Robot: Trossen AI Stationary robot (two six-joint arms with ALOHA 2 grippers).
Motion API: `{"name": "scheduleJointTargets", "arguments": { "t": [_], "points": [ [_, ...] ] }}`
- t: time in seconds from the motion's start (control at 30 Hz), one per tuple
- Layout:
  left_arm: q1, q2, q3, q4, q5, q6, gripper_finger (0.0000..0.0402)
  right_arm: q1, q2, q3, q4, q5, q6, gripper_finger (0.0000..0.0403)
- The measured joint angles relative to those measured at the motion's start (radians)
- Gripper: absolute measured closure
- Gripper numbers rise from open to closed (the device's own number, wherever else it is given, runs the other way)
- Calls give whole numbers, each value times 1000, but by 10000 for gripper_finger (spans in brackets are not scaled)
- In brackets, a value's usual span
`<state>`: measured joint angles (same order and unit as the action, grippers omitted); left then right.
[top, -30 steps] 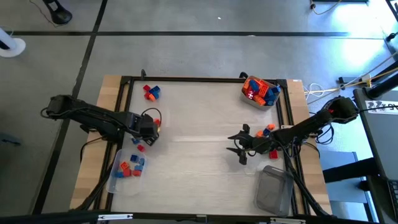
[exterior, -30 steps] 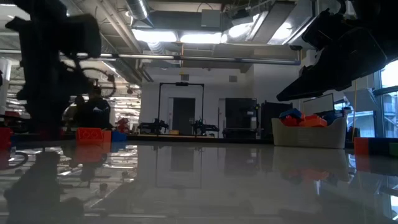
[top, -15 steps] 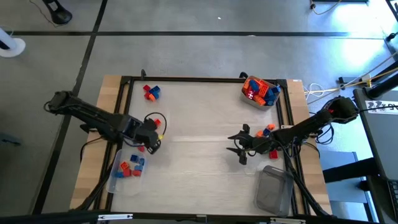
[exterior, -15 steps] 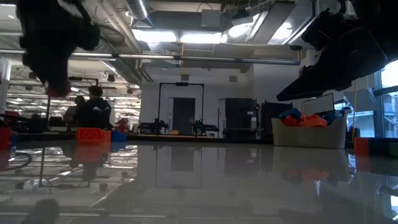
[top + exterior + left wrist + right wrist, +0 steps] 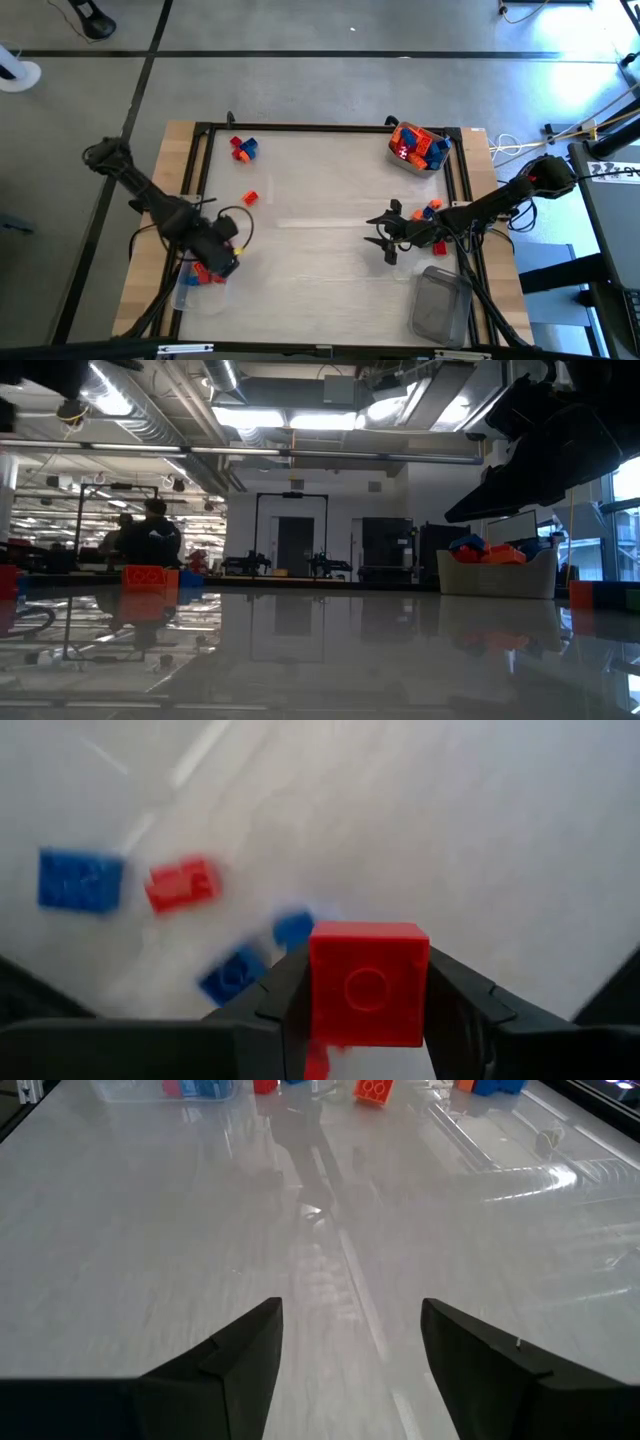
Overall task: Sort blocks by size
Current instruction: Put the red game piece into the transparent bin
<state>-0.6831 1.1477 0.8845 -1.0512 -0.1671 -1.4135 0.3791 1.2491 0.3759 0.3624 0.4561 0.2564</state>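
Left gripper (image 5: 365,1010) pinches a red block (image 5: 368,982), unmarked.

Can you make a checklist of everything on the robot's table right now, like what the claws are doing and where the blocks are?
Surface: pale table, bare in the middle.
Job's things: red block in the left claw; orange block lying loose; full tub of blocks at a far corner; some blocks in a clear tub under the left claw.
Clutter: empty clear tub.
Claws: left claw shut on the red block over that tub; right claw open, empty.
Cables: white cable beside the table.
Surroundings: a person far behind.
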Motion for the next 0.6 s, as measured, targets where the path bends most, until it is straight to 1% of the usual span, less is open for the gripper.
{"name": "scheduleJointTargets", "arguments": {
  "t": [0.13, 0.27, 0.4, 0.53, 0.6],
  "points": [
    [-97, 0, -4, -17, 15, -70, 269, 0, 0, 0, 0, 0, 0, 166],
    [-176, 0, -14, -21, 16, -90, 269, 0, 0, 0, 0, -1, 0, 166],
    [-229, 0, -37, -20, 16, -173, 269, 0, 0, 0, 0, -2, 0, 166],
    [-266, 0, -70, -11, 16, -220, 267, 0, 0, 0, 1, -2, 0, 166],
    [-276, 0, -84, -14, 16, -241, 260, 0, 0, 0, 1, -1, 0, 166]
  ]
}}
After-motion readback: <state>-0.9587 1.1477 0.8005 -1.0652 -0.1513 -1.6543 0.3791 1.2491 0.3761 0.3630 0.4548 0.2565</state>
